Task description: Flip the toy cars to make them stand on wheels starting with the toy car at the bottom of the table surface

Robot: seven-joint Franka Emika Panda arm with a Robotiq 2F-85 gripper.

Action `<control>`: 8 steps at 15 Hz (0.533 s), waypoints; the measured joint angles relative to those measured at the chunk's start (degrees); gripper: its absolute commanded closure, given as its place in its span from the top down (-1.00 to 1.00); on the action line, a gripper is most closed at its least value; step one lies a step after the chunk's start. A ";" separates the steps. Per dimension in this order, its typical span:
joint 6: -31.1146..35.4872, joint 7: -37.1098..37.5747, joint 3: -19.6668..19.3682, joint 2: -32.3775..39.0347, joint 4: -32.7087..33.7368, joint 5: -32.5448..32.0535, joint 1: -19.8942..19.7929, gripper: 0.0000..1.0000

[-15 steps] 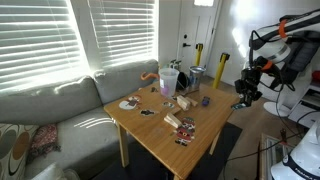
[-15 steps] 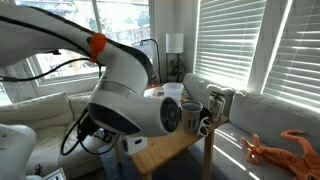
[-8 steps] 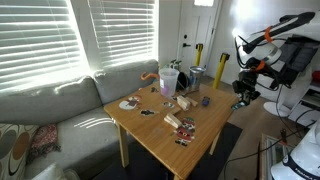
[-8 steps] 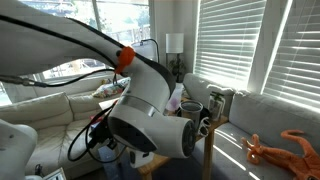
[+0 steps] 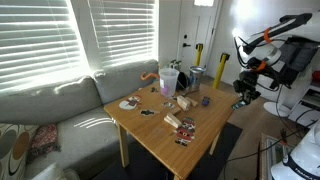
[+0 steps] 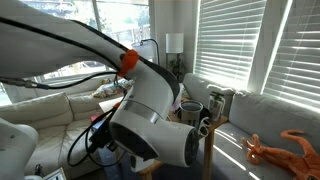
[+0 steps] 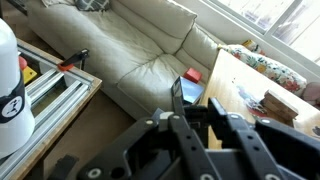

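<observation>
The light-wood table (image 5: 158, 140) stands in front of the sofa, cluttered with small objects. A tiny bluish toy car lies on it near the far edge (image 5: 205, 101). It is too small to tell which way up it lies. My gripper (image 5: 245, 94) hangs off the table's far corner, closed on a small dark object. In the wrist view the gripper (image 7: 196, 95) has its fingers close together with a dark object between them, and the table (image 7: 235, 85) lies ahead.
Reddish-and-white flat cut-outs lie on the table, and a clear bucket and a metal can stand on it. A pale sofa (image 5: 60, 105) runs along the window side. My arm (image 6: 150, 110) fills most of an exterior view, with mugs (image 6: 190, 113) behind it. A metal rack (image 7: 45, 80) stands beside the sofa.
My arm changed pose about one second ago, its upper links sinking. The gripper stayed beside the table's far corner. Nothing has moved in the last half second.
</observation>
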 measured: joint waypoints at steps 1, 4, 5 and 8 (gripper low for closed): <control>-0.65 -0.20 -0.20 0.85 0.19 0.60 -0.29 -0.85; -3.21 -0.14 -0.79 4.46 1.19 3.48 -0.94 -0.85; -3.59 0.01 -0.82 5.75 1.61 4.40 -1.23 -0.85; -3.74 1.42 -0.84 9.27 2.95 6.62 -1.69 -0.85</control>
